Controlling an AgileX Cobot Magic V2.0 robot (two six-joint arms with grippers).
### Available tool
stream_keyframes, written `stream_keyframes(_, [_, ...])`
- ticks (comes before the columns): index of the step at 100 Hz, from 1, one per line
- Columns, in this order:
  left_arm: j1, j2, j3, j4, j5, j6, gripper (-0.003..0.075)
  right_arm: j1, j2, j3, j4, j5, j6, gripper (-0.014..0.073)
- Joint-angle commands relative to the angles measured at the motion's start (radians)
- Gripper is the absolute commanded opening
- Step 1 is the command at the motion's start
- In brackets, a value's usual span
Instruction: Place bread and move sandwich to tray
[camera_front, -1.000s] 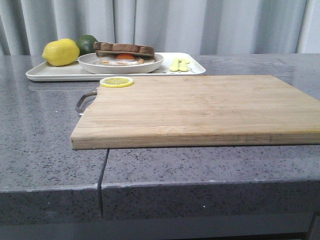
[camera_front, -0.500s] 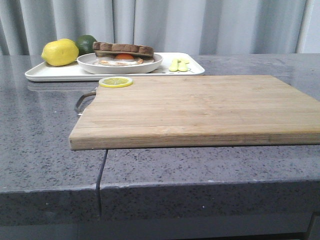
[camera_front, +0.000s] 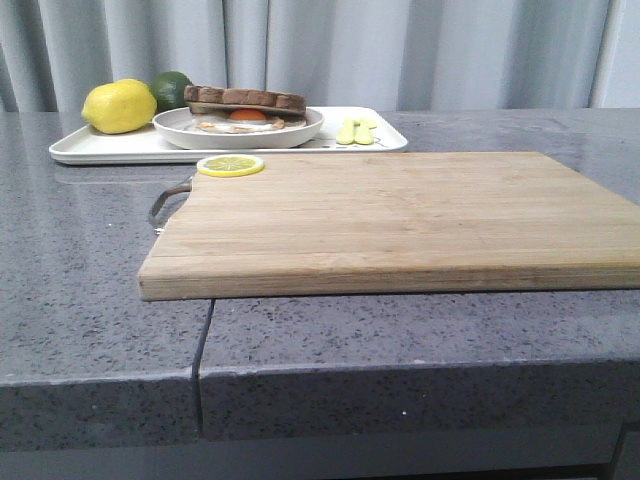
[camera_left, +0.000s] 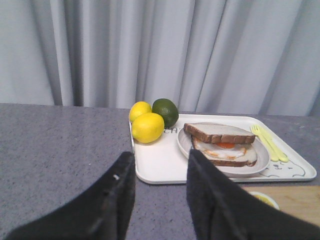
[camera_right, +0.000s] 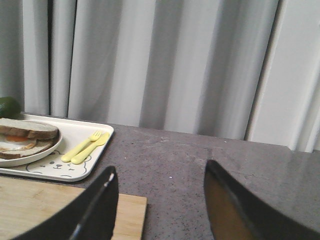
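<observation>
Front view: neither arm shows. The white tray (camera_front: 100, 148) lies at the far left of the grey stone counter (camera_front: 90, 290). On it sits the sandwich (camera_front: 240, 115) on its round white plate, with the bread (camera_front: 245, 98) lying on top of the fried egg. 2 lemons (camera_front: 119, 106) and 1 lime (camera_front: 170, 87) sit at the tray's left end, and pale yellow cutlery (camera_front: 357, 131) lies at its right end. A wooden cutting board (camera_front: 400, 215) fills the middle of the counter, with a lemon slice (camera_front: 230, 165) on its far left corner. Grey curtains (camera_front: 330, 50) hang behind.

Left wrist view: the left gripper (camera_left: 159, 192) has its 2 dark fingers (camera_left: 115, 200) apart, with nothing between them. The tray (camera_left: 155, 165) lies just ahead of the fingertips, and the sandwich (camera_left: 222, 145) sits on it ahead and toward the right finger. 2 lemons (camera_left: 147, 127) and the lime (camera_left: 165, 112) lie ahead, roughly in line with the gap.

Right wrist view: the right gripper (camera_right: 160, 200) holds nothing, its 2 fingers (camera_right: 97, 207) wide apart. The tray (camera_right: 75, 172), with a bear drawing on its near corner, lies ahead beyond the left finger, carrying the sandwich (camera_right: 22, 137) and the yellow fork and spoon. The cutting board's corner (camera_right: 55, 205) is just beside that finger.
</observation>
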Motion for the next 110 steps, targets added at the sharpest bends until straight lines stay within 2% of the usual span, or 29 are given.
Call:
stream_keyframes(1, [-0.001,-0.073,0.048,-0.018,-0.105,0.002,0.0232,-0.007,-0.036,-0.004,-0.015,-0.007,0.002,0.0402])
stream_keyframes(38, [-0.001,-0.295,0.242,-0.018,-0.104,0.002,0.0232,-0.007,-0.362,0.177,-0.012,0.052,0.002,0.0402])
stream_keyframes(64, [-0.001,-0.309,0.268,-0.016,-0.101,0.002,0.0223,-0.007,-0.391,0.198,-0.012,0.009,0.001,0.0391])
stream_keyframes(75, [-0.001,-0.309,0.268,-0.016,-0.108,0.002,0.0171,-0.007,-0.391,0.198,-0.012,-0.021,0.001,0.0289])
stream_keyframes(93, [-0.001,-0.309,0.268,-0.016,-0.108,0.002,-0.0021,-0.007,-0.391,0.198,-0.012,-0.061,0.001,-0.0015])
stream_keyframes(97, [-0.001,-0.309,0.268,-0.016,-0.110,0.002,-0.0020,-0.007,-0.391,0.198,-0.012,-0.061,0.001,-0.0078])
stream_keyframes(110, [-0.001,-0.309,0.268,-0.016,-0.109,0.002,-0.0020,-0.007,-0.391,0.198,0.006,-0.051,0.002,-0.0070])
